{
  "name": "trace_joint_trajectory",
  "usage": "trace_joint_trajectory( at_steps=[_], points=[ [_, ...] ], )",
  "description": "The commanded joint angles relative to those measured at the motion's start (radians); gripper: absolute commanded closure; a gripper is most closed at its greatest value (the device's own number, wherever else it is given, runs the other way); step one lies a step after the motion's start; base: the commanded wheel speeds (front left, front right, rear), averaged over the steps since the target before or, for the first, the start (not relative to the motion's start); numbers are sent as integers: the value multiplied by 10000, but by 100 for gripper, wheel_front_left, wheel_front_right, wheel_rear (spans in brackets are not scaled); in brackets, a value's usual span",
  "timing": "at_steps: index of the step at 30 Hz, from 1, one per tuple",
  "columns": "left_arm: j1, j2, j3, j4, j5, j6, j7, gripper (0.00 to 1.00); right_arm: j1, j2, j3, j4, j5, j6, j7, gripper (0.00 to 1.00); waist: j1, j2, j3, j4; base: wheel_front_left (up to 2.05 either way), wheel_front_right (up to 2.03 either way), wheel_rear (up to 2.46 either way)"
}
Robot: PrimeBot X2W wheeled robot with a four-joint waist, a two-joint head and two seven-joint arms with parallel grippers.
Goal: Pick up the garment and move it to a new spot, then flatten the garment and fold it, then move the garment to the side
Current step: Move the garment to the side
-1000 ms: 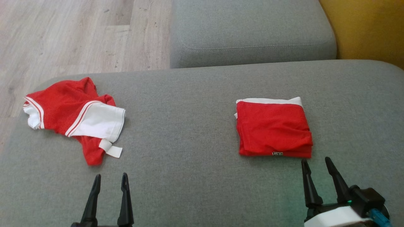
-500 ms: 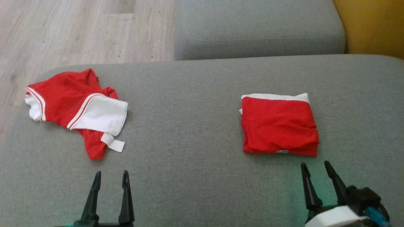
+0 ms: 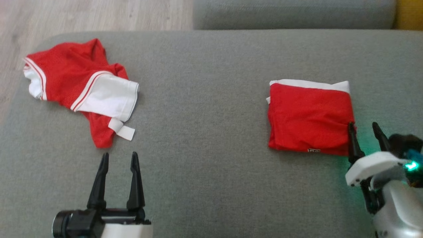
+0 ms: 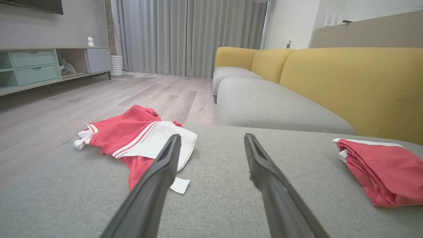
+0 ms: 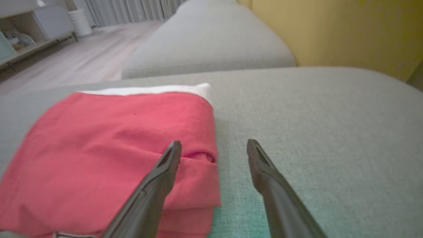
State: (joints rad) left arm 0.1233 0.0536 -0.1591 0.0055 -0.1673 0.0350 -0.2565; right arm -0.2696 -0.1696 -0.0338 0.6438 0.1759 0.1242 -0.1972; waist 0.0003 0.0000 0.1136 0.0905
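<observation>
Sofa cushion (image 3: 205,99), grey and broad, carries two red-and-white pieces well apart: a crumpled garment (image 3: 76,86) (image 4: 132,135) near its left end and a folded garment (image 3: 309,119) (image 5: 109,152) toward its right, stacked in a neat rectangle with a white band along the far edge. Left end effector (image 3: 119,155) (image 4: 212,138) hangs spread and empty just short of the crumpled garment's near tip. Right end effector (image 3: 362,125) (image 5: 214,145), also spread and gripping nothing, straddles the folded garment's right edge, one finger over red cloth and the other over bare cushion; contact cannot be told.
</observation>
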Motion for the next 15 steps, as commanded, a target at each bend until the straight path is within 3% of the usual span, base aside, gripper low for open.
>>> trace_joint_trajectory(
  at_steps=[1, 5, 6, 7, 8, 15],
  points=[
    [-501, -34, 264, -443, 35, 4, -53, 0, -707, -172, 114, 441, 33, 65, 357, 0, -3, 0, 296, 172, 0, 0, 0],
    [-656, -34, 200, -664, 160, -68, -53, 0, -1247, -185, 171, 1355, 170, 65, 824, 0, -3, 0, 500, 241, 0, 0, 0],
    [-685, -34, 188, -726, 177, -71, -53, 0, -1378, -142, 316, 1619, 285, 65, 992, 7, -3, 0, 545, 246, 0, 0, 0],
    [-699, -34, 174, -774, 230, -79, -53, 0, -1489, -102, 496, 1828, 450, 65, 1139, 68, -3, 0, 591, 240, 0, 0, 0],
    [-718, -34, 171, -847, 273, -73, -53, 0, -1595, -94, 638, 1966, 634, 65, 1214, 100, -3, 0, 650, 221, 0, 0, 0],
    [-933, -34, 174, -1342, 625, 1, -53, 0, -2219, -1006, 298, 2367, 867, 65, 606, 100, -3, 0, 1365, -285, 0, 0, 0]
  ],
)
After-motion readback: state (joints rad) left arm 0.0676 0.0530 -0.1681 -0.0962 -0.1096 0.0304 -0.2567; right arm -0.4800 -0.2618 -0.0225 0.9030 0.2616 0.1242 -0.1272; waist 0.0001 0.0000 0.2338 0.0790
